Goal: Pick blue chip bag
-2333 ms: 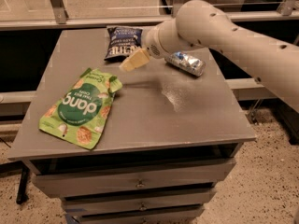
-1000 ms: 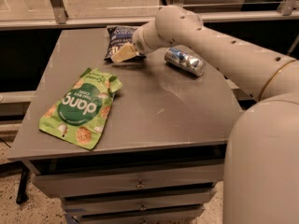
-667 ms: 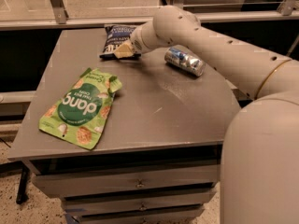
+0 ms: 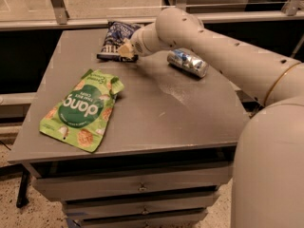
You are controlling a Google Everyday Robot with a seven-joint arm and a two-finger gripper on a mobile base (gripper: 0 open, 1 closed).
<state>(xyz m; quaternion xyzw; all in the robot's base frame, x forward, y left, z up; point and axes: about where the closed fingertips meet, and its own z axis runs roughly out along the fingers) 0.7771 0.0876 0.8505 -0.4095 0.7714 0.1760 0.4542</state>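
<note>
The blue chip bag [image 4: 114,36] lies flat near the back edge of the bench [image 4: 161,113], a bit left of the middle. The claw [image 4: 126,49] is right at the bag's near right corner, touching it or almost touching it. The claw is fairly narrow and closing, but I cannot tell if it has hold of the bag yet. The arm [image 4: 213,44] reaches in from the right and goes low across the back of the bench. I think it comes in this way because the bag is far from the front. A low reach also lets the claw meet the thin, flat bag at its edge. The crushed can [image 4: 188,62] lies just in front of the arm, very near it, but I cannot tell if they touch. The arm should not drop or swing forward there, or it could knock the can and make it roll. The big green pouch [image 4: 81,109] sits at the front left, well apart from the bag, so it is not in the way. A pale rail [image 4: 71,23] runs just behind the bench, close to the bag's far end. A push backward could shove the bag off the edge or against that rail. There is open room above the bag and toward the middle of the bench, so going up, or up and forward, looks like the safest way out.
</note>
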